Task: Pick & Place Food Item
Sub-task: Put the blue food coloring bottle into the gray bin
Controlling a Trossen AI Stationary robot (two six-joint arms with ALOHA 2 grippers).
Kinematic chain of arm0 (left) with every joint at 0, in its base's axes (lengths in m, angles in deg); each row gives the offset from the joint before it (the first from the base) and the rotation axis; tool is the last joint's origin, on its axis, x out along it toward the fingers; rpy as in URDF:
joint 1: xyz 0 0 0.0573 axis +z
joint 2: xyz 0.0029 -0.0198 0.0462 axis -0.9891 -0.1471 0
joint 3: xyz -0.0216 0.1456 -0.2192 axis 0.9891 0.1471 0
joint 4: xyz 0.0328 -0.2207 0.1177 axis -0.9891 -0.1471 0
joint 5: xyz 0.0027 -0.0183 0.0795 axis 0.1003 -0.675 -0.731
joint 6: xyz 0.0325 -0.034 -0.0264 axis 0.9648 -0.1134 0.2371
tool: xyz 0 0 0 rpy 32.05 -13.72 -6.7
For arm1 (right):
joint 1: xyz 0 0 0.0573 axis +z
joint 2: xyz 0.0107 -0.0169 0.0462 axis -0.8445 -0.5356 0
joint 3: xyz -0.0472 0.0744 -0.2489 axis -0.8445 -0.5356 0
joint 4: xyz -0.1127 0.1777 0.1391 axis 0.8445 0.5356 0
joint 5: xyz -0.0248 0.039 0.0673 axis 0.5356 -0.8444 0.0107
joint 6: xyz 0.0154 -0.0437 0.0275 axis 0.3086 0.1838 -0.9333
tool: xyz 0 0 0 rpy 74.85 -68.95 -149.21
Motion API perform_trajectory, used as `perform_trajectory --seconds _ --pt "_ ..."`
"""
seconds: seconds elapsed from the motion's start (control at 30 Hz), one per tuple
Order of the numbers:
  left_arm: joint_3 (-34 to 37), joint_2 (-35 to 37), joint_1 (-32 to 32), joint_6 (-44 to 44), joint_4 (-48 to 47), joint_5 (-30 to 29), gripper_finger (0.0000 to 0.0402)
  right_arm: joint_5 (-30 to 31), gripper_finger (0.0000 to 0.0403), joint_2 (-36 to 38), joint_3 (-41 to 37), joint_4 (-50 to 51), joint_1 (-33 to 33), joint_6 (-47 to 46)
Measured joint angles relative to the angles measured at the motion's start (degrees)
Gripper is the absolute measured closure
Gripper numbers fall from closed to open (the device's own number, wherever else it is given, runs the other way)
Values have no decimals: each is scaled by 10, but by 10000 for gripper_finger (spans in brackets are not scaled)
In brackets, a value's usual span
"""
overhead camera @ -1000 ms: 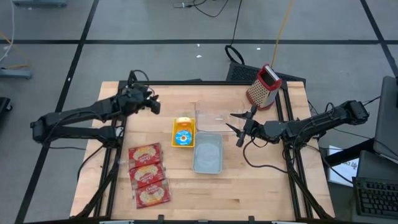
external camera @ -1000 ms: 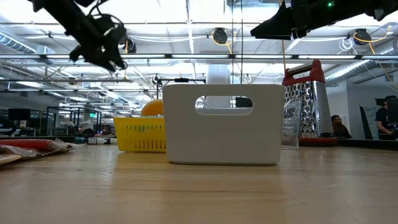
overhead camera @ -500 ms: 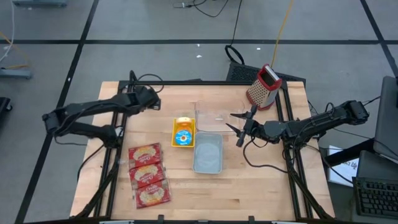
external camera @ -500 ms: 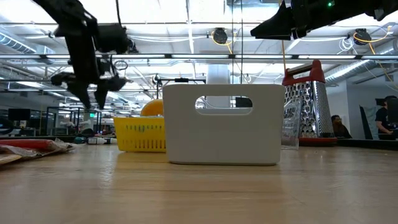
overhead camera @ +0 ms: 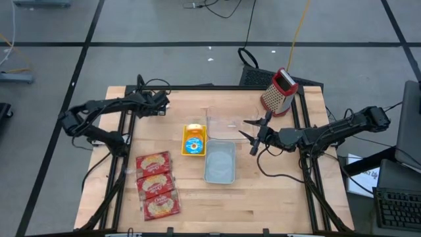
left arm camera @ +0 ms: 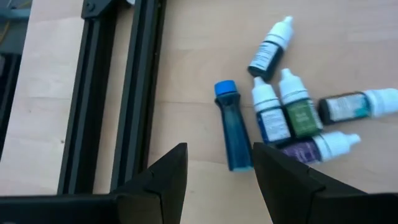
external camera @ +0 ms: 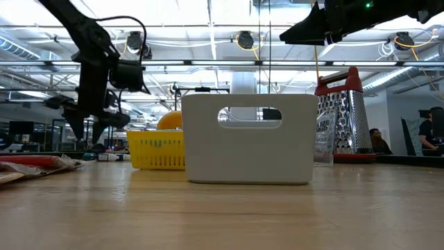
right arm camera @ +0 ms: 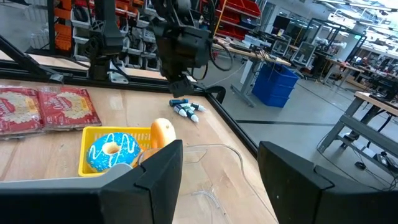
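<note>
Overhead, the left gripper is hanging at the far left part of the pale, grained wooden table, its two dark blocky fingers standing apart with nothing between them. Below it, the left wrist camera is showing a cluster of small plastic dropper bottles lying on their sides (white caps, coloured labels), with a slim blue tube lying just beside them, close to a black metal rail.

The right gripper is reaching in from the right, hovering just beside the right edge of the white rectangular bin, its fingers spread and empty. From the low camera that bin is reading as a smooth matte box with a slotted handle cut into its wall.

The food is sitting in a shallow yellow lattice basket just left of the bin: a ring doughnut with glossy blue icing and an orange rounded piece touching it. Three flat packets of red-printed crinkled wrapper are lying in a row near the front left. A metal box grater with a red top is standing at the far right corner
</note>
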Motion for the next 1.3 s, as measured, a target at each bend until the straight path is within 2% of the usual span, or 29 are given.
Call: perform_trajectory --seconds 0.2,0.47,0.63,1.03,1.3 --pt "0 -45 23 30 36 45 218 0 206 0 0 0 0 0" --pt "0 -85 57 55 57 38 218 0 206 0 0 4 0 0" --pt "0 -89 69 71 75 43 218 0 206 0 0 5 0 0" --pt "-1 -88 89 93 75 121 218 0 206 0 0 8 0 0" --pt "-1 -87 92 93 63 128 218 0 206 0 0 8 0 -4"
